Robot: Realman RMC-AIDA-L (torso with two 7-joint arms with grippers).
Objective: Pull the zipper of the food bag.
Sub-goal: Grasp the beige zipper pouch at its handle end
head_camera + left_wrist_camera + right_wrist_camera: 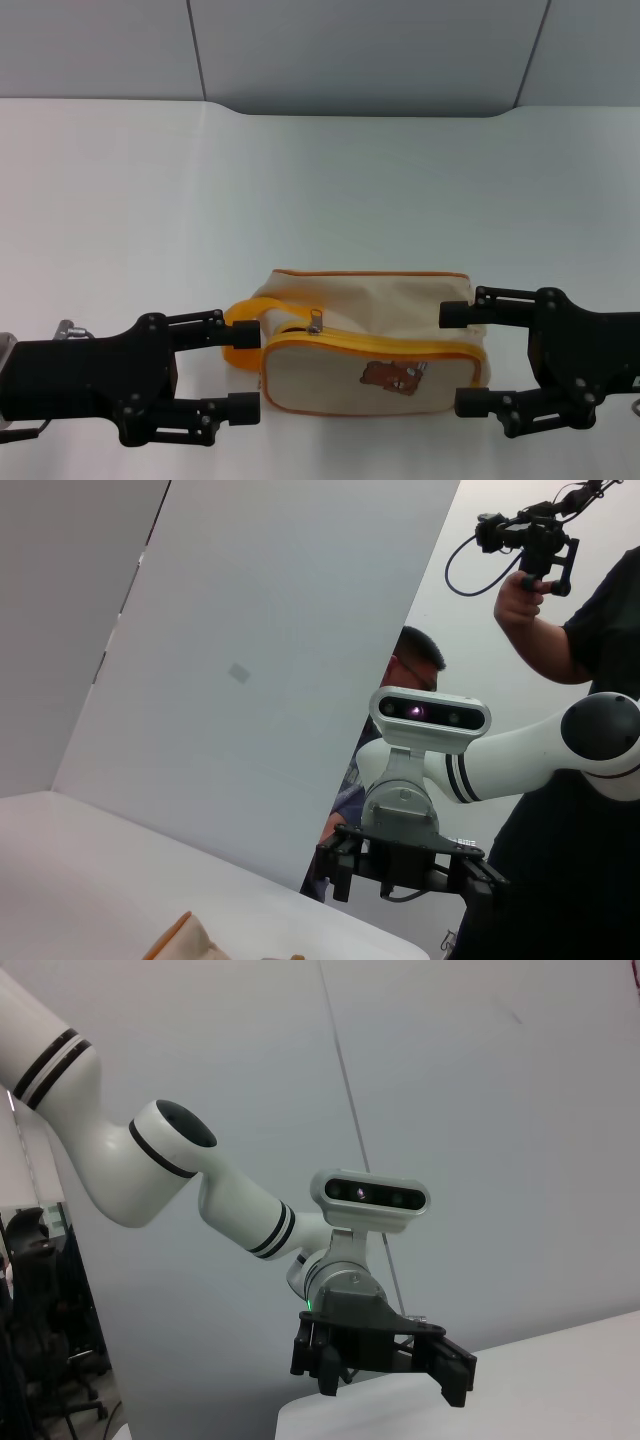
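Observation:
The cream food bag point(360, 305) with orange-yellow piping lies near the table's front edge, its brown bear print point(393, 376) facing me. The yellow-orange zipper point(380, 346) runs along the top front edge, with its silver pull tab point(315, 322) near the bag's left end. The yellow strap handle point(243, 340) sticks out at the left. My left gripper point(243, 368) is open at the bag's left end, its far finger over the handle, the near one in front of it. My right gripper point(460, 359) is open around the bag's right end. A corner of the bag point(185, 940) shows in the left wrist view.
The white table point(320, 190) stretches back to a grey wall. The left wrist view shows my right gripper point(412, 882) from afar and a person point(560, 730) holding a camera rig behind it. The right wrist view shows my left gripper point(385, 1378) from afar.

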